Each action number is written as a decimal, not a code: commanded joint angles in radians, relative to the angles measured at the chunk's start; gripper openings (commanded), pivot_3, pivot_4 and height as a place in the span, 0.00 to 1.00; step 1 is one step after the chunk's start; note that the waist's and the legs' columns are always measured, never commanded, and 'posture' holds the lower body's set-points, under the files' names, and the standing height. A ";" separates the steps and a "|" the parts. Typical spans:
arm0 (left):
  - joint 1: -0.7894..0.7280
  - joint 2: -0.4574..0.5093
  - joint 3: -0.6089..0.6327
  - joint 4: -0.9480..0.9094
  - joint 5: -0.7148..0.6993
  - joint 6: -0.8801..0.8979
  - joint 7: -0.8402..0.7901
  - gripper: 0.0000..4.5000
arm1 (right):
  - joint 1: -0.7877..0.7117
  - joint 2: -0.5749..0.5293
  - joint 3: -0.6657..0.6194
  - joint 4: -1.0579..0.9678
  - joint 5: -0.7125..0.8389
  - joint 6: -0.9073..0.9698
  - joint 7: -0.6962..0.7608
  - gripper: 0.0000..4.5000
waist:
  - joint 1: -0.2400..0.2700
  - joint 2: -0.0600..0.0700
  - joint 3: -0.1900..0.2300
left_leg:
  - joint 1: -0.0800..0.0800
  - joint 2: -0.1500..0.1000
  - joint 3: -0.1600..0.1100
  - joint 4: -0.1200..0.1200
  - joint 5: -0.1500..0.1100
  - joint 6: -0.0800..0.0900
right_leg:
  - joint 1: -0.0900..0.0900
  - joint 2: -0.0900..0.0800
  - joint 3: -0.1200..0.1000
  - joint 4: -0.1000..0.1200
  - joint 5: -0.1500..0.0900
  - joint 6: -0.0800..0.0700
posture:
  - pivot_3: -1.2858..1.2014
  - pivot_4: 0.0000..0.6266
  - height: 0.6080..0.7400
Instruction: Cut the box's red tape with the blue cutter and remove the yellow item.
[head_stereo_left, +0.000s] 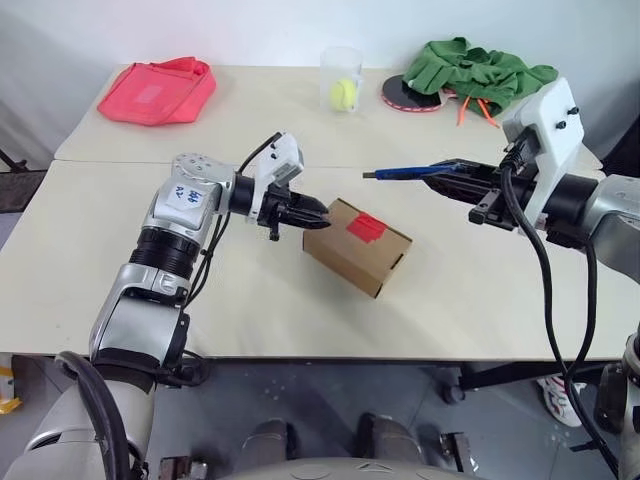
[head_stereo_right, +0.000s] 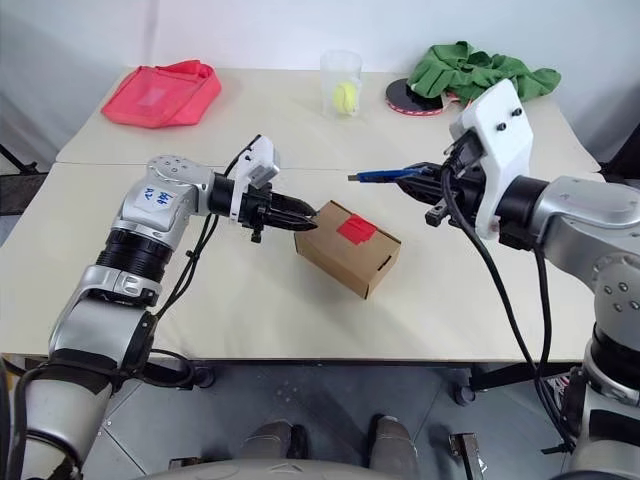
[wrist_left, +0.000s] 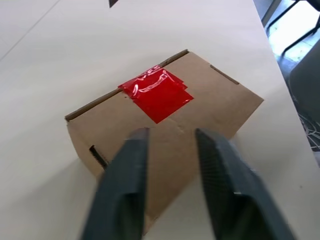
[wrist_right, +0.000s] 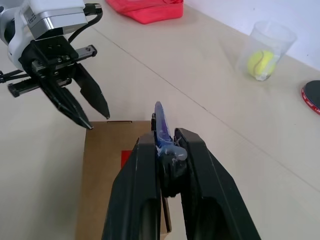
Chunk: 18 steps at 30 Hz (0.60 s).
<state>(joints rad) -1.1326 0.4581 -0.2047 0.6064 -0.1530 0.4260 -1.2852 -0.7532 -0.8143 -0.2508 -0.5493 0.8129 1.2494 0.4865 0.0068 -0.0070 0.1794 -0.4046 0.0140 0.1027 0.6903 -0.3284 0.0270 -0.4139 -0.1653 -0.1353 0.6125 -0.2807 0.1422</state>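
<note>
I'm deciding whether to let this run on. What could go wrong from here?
The left end effector is only at the box edge, its fingers a little apart in the left wrist view, so the box may slide when cut. The blue cutter could slip off the red tape toward those fingers.

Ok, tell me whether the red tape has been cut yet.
No: the red tape lies whole across the box's flap seam.
</note>
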 joint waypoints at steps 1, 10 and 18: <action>-0.028 0.003 -0.006 -0.042 0.005 0.032 -0.009 0.03 | -0.001 -0.019 -0.041 -0.027 0.013 -0.010 -0.011 0.04 | 0.000 0.000 0.000 | 0.000 0.000 0.000 0.000 0.000 0.000 | 0.000 0.000 0.000 0.000 0.000 0.000 | 0.52 0.24 1.00; -0.049 -0.020 -0.080 0.026 0.105 0.037 0.027 0.01 | 0.023 -0.046 0.035 -0.005 -0.015 -0.033 0.023 0.04 | 0.003 0.000 0.000 | 0.000 0.000 0.000 0.001 0.000 0.000 | 0.000 0.000 0.000 0.000 0.000 0.000 | 0.52 0.24 1.00; -0.067 -0.046 -0.116 0.088 0.151 -0.004 0.009 0.01 | -0.019 -0.057 0.135 0.066 -0.065 -0.053 0.048 0.04 | 0.006 0.000 0.000 | 0.000 0.000 0.001 0.002 0.000 0.000 | 0.000 0.000 0.001 0.000 0.000 0.000 | 0.52 0.24 1.00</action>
<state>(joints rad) -1.1771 0.4209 -0.3052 0.6850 -0.0216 0.4340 -1.2691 -0.7456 -0.8525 -0.1130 -0.4728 0.7623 1.2208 0.5205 0.0123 -0.0072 0.1795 -0.4049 0.0141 0.1034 0.6925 -0.3287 0.0274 -0.4137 -0.1653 -0.1348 0.6129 -0.2807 0.1422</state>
